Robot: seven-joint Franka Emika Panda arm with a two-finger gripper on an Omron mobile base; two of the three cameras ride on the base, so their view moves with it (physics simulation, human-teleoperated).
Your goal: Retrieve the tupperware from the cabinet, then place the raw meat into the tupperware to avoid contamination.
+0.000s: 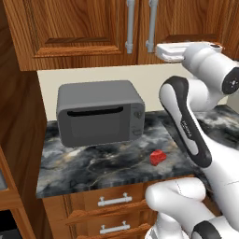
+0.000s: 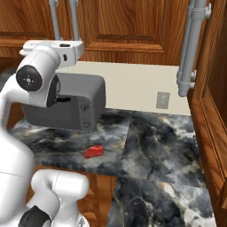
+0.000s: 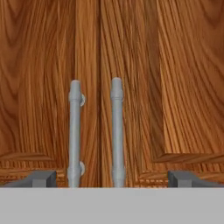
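Note:
The cabinet (image 1: pixel 84 28) (image 2: pixel 128 26) (image 3: pixel 43 87) hangs above the counter with both doors shut. Its two vertical silver handles (image 3: pixel 75 131) (image 3: pixel 117 131) stand side by side at the door seam. My gripper (image 3: pixel 113 178) is open, faces the doors a short way off, and has nothing between its fingertips (image 3: pixel 41 178). The white hand (image 1: pixel 172 50) (image 2: pixel 66 48) is raised level with the lower ends of the handles (image 1: pixel 130 25). The raw meat (image 1: pixel 158 157) (image 2: pixel 93 151), a small red lump, lies on the counter below. The tupperware is hidden.
A grey microwave (image 1: pixel 100 112) (image 2: pixel 75 106) stands on the dark marble counter (image 1: pixel 93 163) (image 2: pixel 155 142), left of the meat. Drawers with horizontal handles (image 1: pixel 114 200) sit under the counter. A tall wooden unit with a long handle (image 2: pixel 193 44) borders the right side.

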